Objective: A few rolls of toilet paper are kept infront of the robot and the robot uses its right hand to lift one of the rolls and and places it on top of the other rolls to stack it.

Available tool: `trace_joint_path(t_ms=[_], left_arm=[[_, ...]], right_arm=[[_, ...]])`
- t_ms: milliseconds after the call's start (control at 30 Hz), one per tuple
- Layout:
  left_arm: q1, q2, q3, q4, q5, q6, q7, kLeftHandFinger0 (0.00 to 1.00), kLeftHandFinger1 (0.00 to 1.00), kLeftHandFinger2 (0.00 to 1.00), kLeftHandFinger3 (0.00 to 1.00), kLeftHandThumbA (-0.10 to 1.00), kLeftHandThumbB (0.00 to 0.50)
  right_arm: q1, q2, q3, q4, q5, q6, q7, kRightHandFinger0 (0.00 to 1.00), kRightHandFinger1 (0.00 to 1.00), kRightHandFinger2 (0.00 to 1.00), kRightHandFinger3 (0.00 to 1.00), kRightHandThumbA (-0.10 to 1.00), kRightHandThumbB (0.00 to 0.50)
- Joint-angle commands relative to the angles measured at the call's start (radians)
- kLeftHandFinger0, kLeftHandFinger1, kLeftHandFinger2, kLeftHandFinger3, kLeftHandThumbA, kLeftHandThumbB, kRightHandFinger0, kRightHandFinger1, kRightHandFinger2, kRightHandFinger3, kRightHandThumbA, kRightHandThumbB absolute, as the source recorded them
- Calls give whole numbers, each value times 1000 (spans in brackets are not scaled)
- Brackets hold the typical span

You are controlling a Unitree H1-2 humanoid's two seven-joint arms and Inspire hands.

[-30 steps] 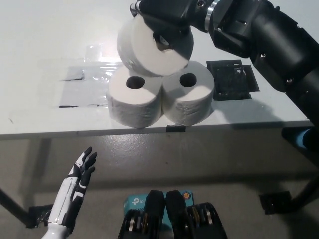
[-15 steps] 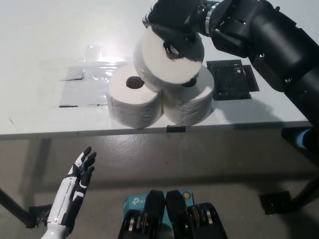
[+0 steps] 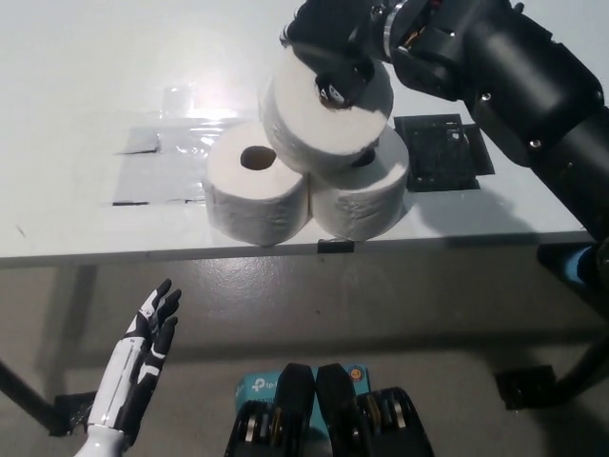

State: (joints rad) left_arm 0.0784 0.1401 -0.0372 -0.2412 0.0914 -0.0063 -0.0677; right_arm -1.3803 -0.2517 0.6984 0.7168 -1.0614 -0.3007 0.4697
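Two white toilet paper rolls stand side by side near the table's front edge: the left roll and the right roll. A third roll is tilted above them, resting over the gap and mostly on the right roll. My black right hand is shut on this top roll from above and behind. My white left hand hangs open below the table at the lower left, holding nothing.
The white table ends in a front edge just before the rolls. A sheet of clear plastic lies left of the rolls. A black square plate lies right of them. Grey floor shows below.
My right hand has carried the held roll rightward and down, from above the left roll to over the two standing rolls. The left hand has hardly moved.
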Motion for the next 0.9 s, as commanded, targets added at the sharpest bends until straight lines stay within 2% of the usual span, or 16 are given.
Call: trace_joint_path(t_ms=[0,33,100,133,233,533,667,733,867], left_arm=[[-8,14,10,-33,-8,-27,-6,1000,1000,1000,1000,937,291],[-8,14,9,-37,-4,-25,-5,1000,1000,1000,1000,936,287],[-11,14,10,-35,-2,-28,-4,1000,1000,1000,1000,936,283],[-16,15,12,-33,-5,-29,-5,1000,1000,1000,1000,936,283],[-15,13,13,-34,-8,-27,-5,1000,1000,1000,1000,944,304],[-19,18,12,-37,-1,-34,-8,1000,1000,1000,1000,948,287],[-24,18,16,-34,2,-36,-6,1000,1000,1000,1000,941,312],[-25,20,14,-31,6,-45,-7,1000,1000,1000,1000,933,289],[-28,19,13,-35,6,-33,-10,1000,1000,1000,1000,884,290]], right_arm=[[-90,9,7,9,-30,103,104,730,1000,1000,1000,169,403],[-98,15,4,25,-25,123,130,1000,1000,1000,1000,268,445],[-110,28,-10,52,-6,167,175,1000,1000,1000,1000,321,497],[-121,33,-14,70,0,182,193,1000,1000,1000,1000,353,500],[-135,40,-14,97,11,199,220,1000,1000,1000,1000,393,500],[-146,38,-31,97,46,226,250,1000,1000,1000,1000,423,500],[-177,40,-23,118,44,214,249,1000,1000,1000,1000,471,500],[-197,45,-21,128,44,213,254,1000,1000,1000,1000,488,500],[-234,55,-45,158,77,222,254,1000,1000,1000,1000,517,500]])
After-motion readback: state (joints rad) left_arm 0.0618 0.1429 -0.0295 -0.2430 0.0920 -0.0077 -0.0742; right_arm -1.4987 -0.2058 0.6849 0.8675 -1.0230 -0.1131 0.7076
